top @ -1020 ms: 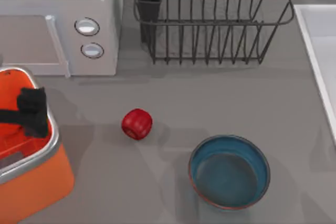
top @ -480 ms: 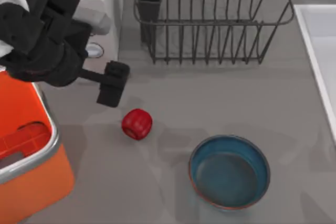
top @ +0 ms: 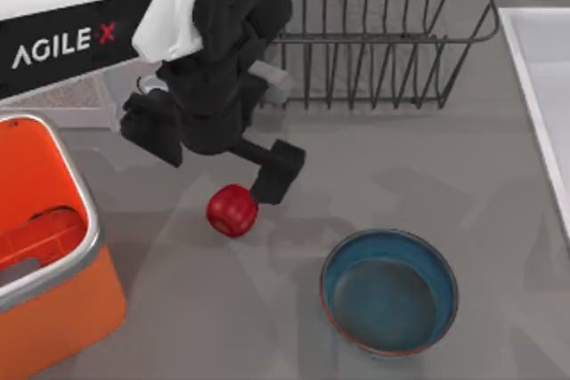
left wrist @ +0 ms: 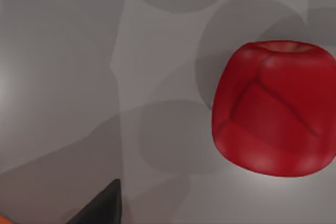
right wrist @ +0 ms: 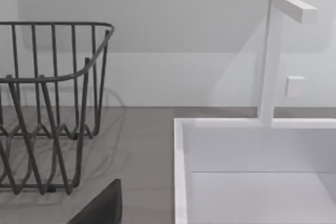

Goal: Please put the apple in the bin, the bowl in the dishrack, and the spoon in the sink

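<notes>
Apple step in hand. The left gripper (top: 214, 166) is held just above the apple (top: 232, 210), jaws spread wide and empty. The apple lies on the desk (top: 427, 175), between bin (top: 85, 220) and bowl (top: 389, 290). Next, descent and closure are called for.

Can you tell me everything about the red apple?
The apple is small, round and shiny red, with a dimple on top and faint darker lines on its skin. It sits on the grey table, between the orange bin and the blue bowl, touching neither. The left gripper is open just above it, not holding it.
</notes>
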